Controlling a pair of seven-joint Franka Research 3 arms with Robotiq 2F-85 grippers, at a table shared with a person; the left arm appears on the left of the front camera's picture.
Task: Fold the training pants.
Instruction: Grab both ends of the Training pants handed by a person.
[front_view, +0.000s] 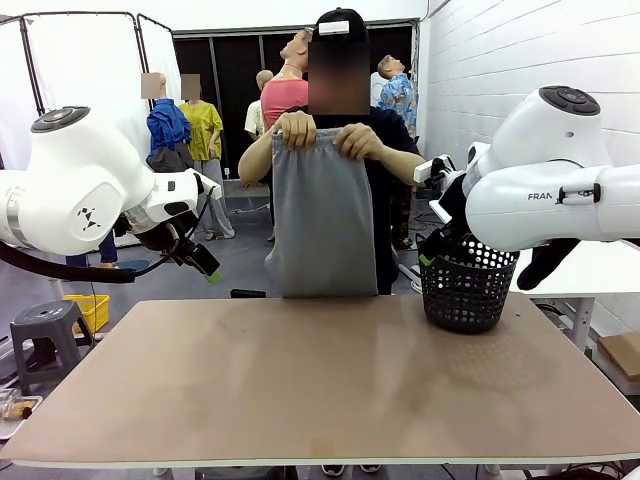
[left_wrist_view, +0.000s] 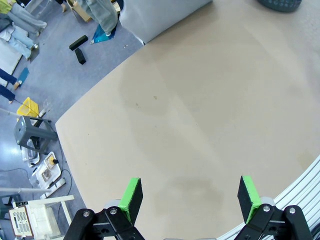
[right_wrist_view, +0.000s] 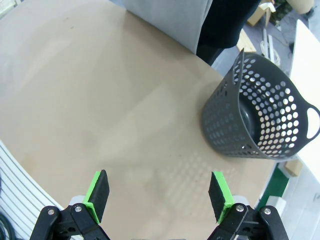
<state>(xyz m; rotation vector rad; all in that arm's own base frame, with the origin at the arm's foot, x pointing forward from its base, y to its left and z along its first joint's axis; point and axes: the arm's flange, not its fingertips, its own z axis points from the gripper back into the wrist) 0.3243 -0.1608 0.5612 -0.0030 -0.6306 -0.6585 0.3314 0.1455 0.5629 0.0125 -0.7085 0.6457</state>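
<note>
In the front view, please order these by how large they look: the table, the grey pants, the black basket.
Largest to smallest, as they look:
1. table
2. training pants
3. black basket, clearly smaller than the pants

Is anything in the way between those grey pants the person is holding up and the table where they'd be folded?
Nothing visible does. The training pants hang from the person's hands above the far edge of the table; the black basket stands on it, well to the robot's right of them.

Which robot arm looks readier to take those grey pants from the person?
Probably left: the left end effector, open, hangs near the training pants; the basket crowds the right end effector.
</note>
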